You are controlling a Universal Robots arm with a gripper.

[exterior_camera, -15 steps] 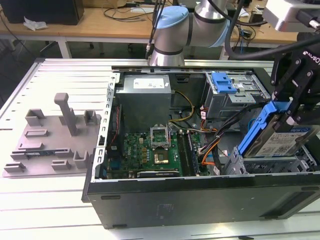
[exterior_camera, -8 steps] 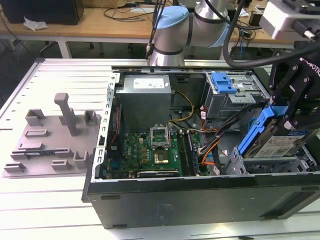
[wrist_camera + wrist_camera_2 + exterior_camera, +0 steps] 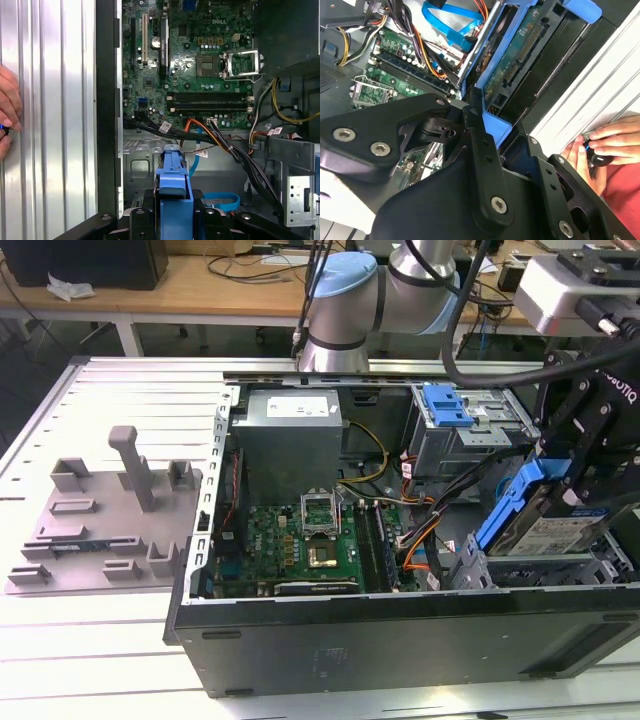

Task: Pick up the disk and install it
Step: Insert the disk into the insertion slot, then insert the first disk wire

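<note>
Cables (image 3: 235,152) beside the disk (image 3: 174,182); a hand (image 3: 9,112) outside the case (image 3: 106,100)

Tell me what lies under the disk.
A grey metal drive bay in the computer case, with the disk tilted over it in the tool. The bay's floor is covered.

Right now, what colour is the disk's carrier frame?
Bright blue; carrier frame shows best in the exterior view.
</note>
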